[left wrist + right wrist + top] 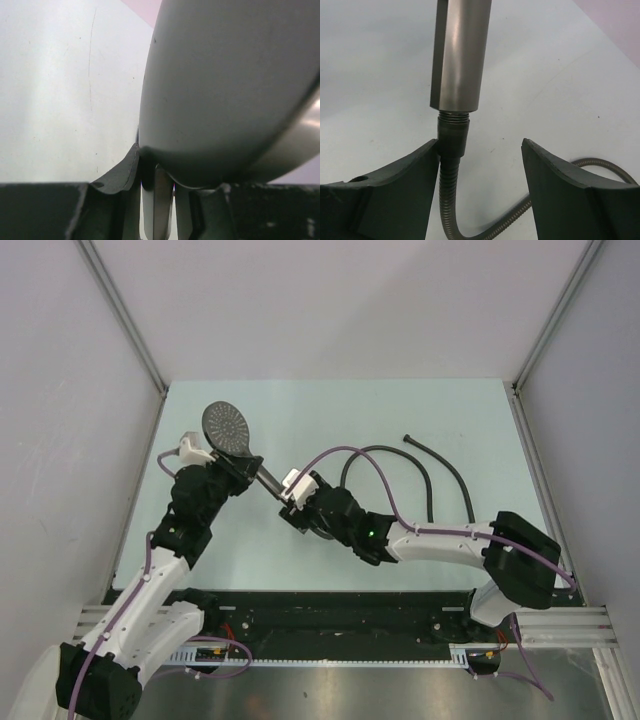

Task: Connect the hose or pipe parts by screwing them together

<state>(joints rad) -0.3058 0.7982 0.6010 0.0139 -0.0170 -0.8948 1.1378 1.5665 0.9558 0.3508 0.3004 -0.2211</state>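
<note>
Pale green table top [330, 420] between white walls lies under both arms. The shower head [228, 427] is held by the left pincer [243, 466], which is closed tight on the neck just below the round face. The right pincer [480, 150] is wide open and nothing is gripped by it. The hose nut [452, 137] stands between its jaws, touching the one on the left of the wrist view and well apart from the other. The hose [447, 200] runs from the nut back toward the palm, then bends away under the other jaw.

Some turns of thread [454, 117] are seen bare between nut and handle [460, 55], so the joint is judged started but not finished. For a good next turn, the nut should be centred between the jaws before closing. Only the nut should be gripped, not the soft hose, and the wrist should be rotated about the handle's line, so that cross-threading is avoided.

The handle's long axis points straight out ahead of the right pincer, in line with the nut, and the face end lies far beyond the fingertips.
</note>
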